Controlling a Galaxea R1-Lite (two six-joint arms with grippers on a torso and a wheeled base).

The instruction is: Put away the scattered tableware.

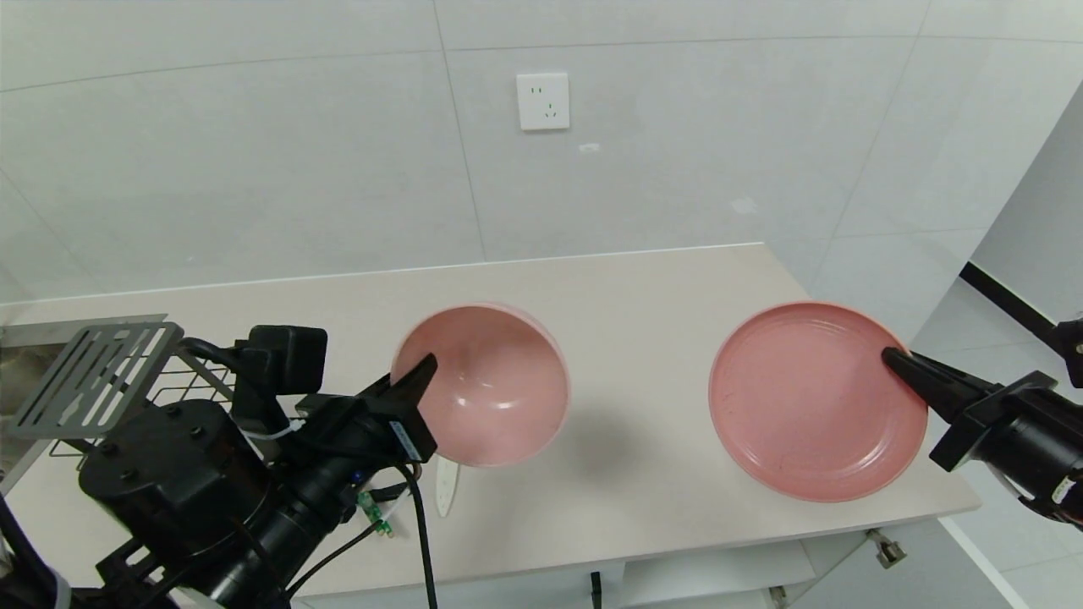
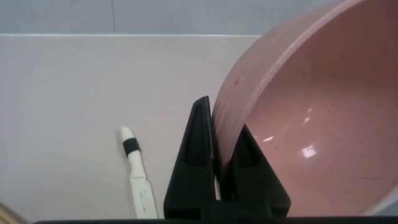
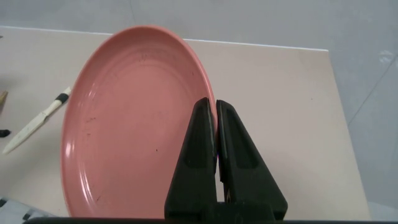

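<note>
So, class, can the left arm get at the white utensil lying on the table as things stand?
Probably not: the left gripper is shut on the pink bowl's rim, and the bowl hangs partly over the utensil.

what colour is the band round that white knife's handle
Black band on the knife; clearest in the left wrist view.

Our left pincer [image 1: 426,365] sits clamped on the rim of the pink bowl [image 1: 495,389] — one finger inside, one outside. Our right pincer [image 1: 890,355], arm stretched in from the right, pinches the pink plate [image 1: 804,397] at its edge.
</note>
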